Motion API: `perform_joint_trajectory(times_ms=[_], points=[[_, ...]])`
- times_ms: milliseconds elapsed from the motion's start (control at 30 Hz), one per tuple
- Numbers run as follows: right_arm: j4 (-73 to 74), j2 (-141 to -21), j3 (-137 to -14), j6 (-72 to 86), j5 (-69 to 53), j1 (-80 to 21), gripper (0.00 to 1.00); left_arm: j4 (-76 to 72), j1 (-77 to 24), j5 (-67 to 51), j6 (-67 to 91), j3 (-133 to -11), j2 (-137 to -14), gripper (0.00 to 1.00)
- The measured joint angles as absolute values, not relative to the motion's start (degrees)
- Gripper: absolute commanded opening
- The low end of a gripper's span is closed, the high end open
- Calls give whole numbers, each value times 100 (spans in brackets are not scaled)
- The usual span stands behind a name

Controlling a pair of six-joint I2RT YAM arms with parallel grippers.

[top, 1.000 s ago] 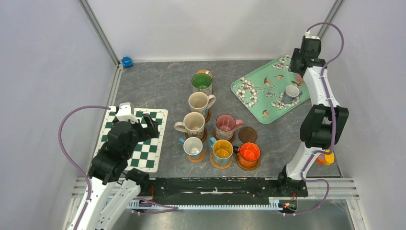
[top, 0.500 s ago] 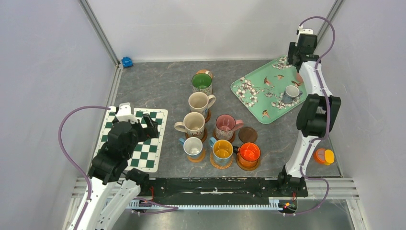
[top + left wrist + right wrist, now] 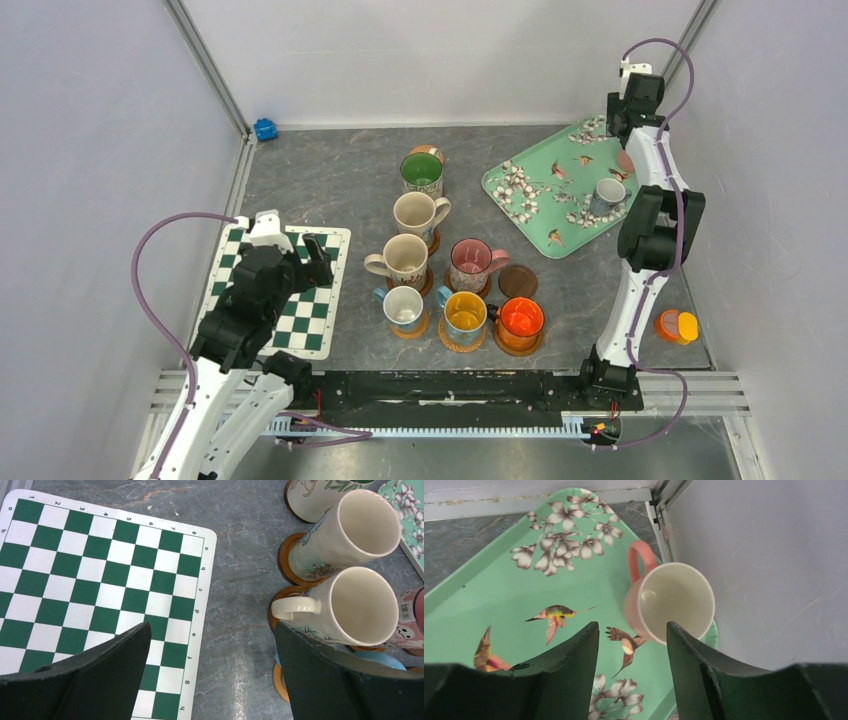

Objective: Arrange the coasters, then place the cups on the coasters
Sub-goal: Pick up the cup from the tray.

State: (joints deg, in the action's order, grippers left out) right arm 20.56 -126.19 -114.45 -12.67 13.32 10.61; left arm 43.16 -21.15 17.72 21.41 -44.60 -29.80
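Right jaws open, empty above pink cup (image 3: 669,602) on tray (image 3: 499,597), likely set for pickup; left jaws wide, empty.

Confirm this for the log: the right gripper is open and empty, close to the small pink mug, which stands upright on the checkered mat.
Not quite. The small pink mug stands upright on the mint floral tray, not on the checkered mat; the right wrist view shows it near the tray's edge. The rest holds: the right gripper is open and empty, close to that mug.
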Motion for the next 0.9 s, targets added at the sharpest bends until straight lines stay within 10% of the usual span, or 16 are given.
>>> perform_joint_trajectory(times_ms=[900], points=[[1837, -13284, -11524, -1339, 932, 1297, 46, 4309, -2115, 1702, 2141, -4460, -3203, 100]])
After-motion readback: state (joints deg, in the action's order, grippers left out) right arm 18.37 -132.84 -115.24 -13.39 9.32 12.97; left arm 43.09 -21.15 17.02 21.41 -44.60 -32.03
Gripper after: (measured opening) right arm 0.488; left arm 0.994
